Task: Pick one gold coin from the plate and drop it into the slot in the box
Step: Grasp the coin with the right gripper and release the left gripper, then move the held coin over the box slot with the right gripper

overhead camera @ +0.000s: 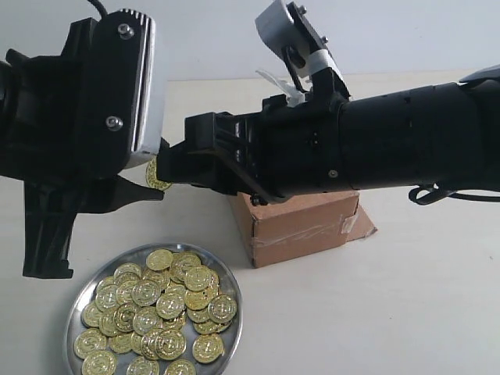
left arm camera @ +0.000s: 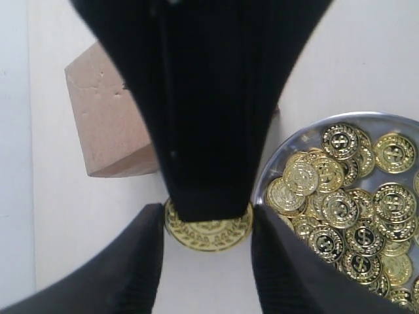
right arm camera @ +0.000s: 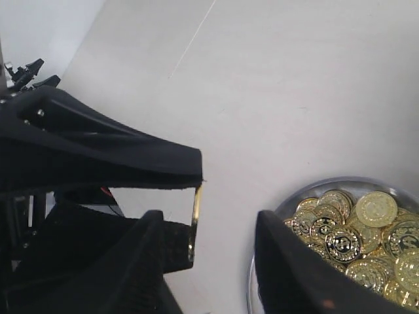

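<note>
One gold coin (left arm camera: pixel 208 233) hangs in the air above the table, and my left gripper (left arm camera: pixel 208 222) is shut on its edges. My right gripper (right arm camera: pixel 208 214) stands open around that coin (right arm camera: pixel 194 222), one finger flat over its face. In the exterior view the coin (overhead camera: pixel 156 175) sits between the left gripper (overhead camera: pixel 144 183) and the right gripper (overhead camera: pixel 176 160), left of the brown cardboard box (overhead camera: pixel 305 223). The silver plate (overhead camera: pixel 234 328) lies in front with several gold coins (overhead camera: pixel 156 312) heaped in it. The right arm hides the top of the box, so the slot is out of view.
A small cardboard flap (overhead camera: pixel 363 228) sticks out at the box's base on the right. The box (left arm camera: pixel 105 118) lies on the pale tabletop (overhead camera: pixel 391 312), a short gap from the plate (left arm camera: pixel 366 118). The right arm crosses over the box.
</note>
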